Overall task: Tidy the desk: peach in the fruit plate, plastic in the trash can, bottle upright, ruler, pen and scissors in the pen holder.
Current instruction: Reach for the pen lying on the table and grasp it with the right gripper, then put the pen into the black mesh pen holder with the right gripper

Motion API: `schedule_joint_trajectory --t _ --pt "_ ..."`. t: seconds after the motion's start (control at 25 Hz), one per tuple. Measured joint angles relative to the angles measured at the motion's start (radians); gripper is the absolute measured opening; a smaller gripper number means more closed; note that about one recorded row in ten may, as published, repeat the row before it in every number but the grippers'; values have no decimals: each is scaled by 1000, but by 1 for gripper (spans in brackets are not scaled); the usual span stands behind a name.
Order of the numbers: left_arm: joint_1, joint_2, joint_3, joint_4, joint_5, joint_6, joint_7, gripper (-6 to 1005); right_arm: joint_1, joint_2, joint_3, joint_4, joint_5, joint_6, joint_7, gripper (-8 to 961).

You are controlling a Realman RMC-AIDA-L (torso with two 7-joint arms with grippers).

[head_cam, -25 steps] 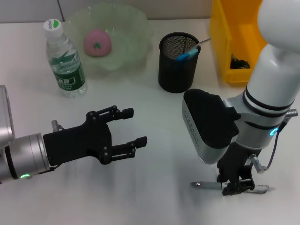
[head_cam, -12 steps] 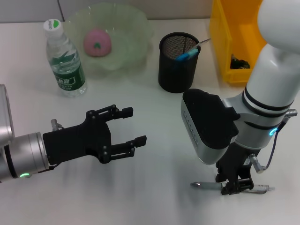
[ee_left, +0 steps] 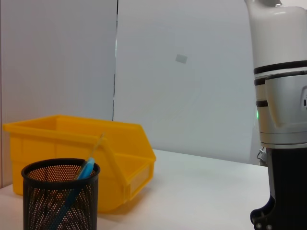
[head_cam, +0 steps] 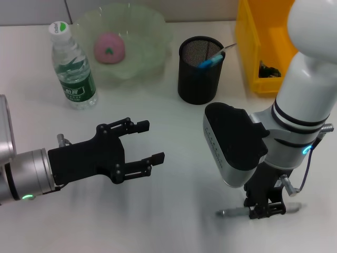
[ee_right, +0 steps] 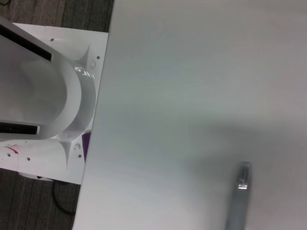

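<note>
Reaching straight down, the right gripper [head_cam: 267,210] closes narrowly on the slim grey pen [head_cam: 231,212] for lifting; the left gripper [head_cam: 142,147] waits wide open.

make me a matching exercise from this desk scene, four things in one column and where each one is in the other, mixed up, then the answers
Things:
1. peach
2. bottle
3. pen
4. pen holder

Places or states:
A. lying on the desk at the right gripper
B. standing upright beside the fruit plate
C. black mesh cup next to the yellow trash can
D. inside the green fruit plate

Pairs: 1-D, 2-B, 3-A, 4-C
</note>
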Motion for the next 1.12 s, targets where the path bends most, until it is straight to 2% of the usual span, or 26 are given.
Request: schedule_joint_trajectory --t 0.36,0.6,0.96,1.08,1.12 --pt "0 0 -1 1 0 0 0 772 0 0 2 -13 0 -4 0 124" --pt "0 0 -2 4 0 0 0 772 3 -2 35 -22 -16 -13 -2 124" --pt "-2 0 -3 5 -10 0 0 772 9 -9 163 -28 -47 -24 -48 123" --pt "-3 1 -3 5 -20 0 0 772 1 -9 222 -29 -50 -25 -76 123" --pt "-3 1 -3 5 -20 0 0 772 -8 -9 270 -29 -50 -24 -98 123"
